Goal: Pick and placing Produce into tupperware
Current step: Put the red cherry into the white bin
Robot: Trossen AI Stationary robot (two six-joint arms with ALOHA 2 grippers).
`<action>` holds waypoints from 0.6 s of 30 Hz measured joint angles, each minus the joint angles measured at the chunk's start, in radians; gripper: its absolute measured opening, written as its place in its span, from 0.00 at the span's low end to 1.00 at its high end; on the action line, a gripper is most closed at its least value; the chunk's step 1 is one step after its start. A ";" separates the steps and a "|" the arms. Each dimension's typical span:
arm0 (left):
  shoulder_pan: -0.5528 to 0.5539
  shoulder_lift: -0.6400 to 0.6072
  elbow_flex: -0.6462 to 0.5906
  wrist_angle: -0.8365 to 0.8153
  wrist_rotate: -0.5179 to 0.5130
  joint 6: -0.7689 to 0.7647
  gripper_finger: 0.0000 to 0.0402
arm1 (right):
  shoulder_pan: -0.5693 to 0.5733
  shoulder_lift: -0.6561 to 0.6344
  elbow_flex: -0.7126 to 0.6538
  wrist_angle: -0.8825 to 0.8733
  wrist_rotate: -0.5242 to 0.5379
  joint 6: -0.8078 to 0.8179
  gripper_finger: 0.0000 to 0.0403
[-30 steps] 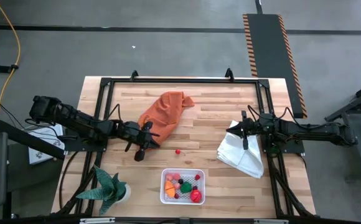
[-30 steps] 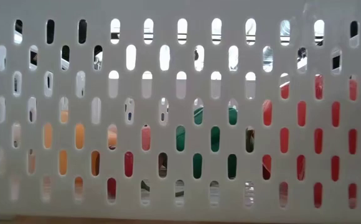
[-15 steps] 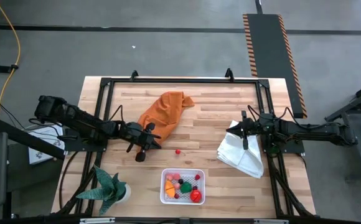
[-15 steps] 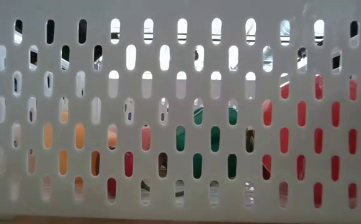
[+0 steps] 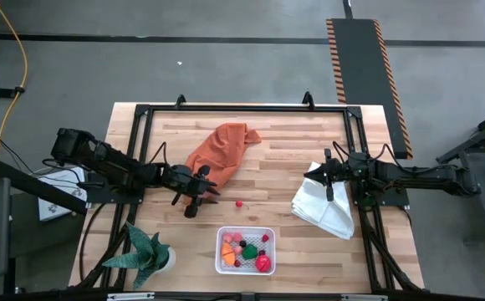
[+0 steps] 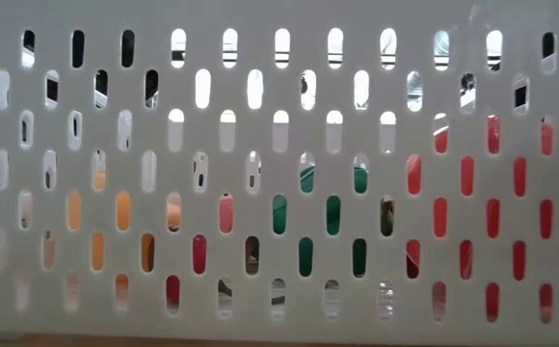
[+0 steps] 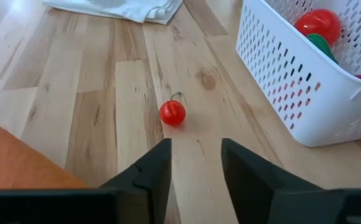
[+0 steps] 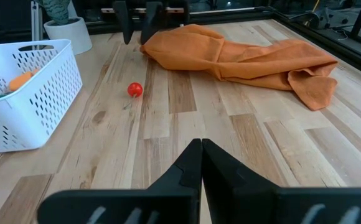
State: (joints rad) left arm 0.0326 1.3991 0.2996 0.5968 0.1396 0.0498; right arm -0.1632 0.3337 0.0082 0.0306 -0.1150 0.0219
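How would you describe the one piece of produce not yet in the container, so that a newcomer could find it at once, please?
Start at the orange cloth on the wooden table, then look toward the white perforated tupperware at the near edge. Between them, on bare wood, lies a small red cherry tomato with a thin green stem, just ahead of the left tool. It alone lies loose; every other piece sits inside the tupperware.

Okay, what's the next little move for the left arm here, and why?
Probably ease the left tool forward and down onto the red cherry. Its fingers are parted and empty, and the cherry lies loose on the wood just ahead, outside the white basket.
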 joint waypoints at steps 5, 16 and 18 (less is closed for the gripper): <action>0.000 0.015 0.000 0.018 -0.016 0.002 0.37 | 0.000 0.000 0.000 0.000 0.000 0.000 0.00; 0.000 0.142 0.050 0.062 -0.009 -0.023 0.37 | 0.000 0.000 0.000 0.000 0.000 0.000 0.00; 0.000 0.156 0.066 0.063 -0.009 -0.009 0.37 | 0.000 0.000 0.000 0.000 0.000 0.000 0.00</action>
State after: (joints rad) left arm 0.0322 1.5550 0.3658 0.6596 0.1305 0.0408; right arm -0.1632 0.3337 0.0082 0.0305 -0.1151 0.0219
